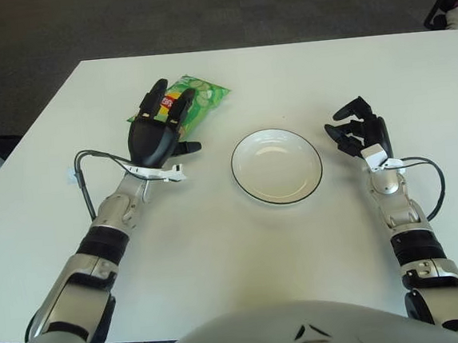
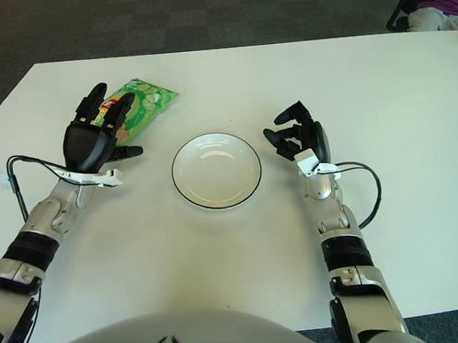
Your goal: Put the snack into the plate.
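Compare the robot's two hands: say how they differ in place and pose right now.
The left hand reaches over the near end of the green snack bag, fingers extended above it; the right hand shows right of the plate, close to its rim, fingers loosely curled. The left is busy, the right idle. Both are black, holding nothing.
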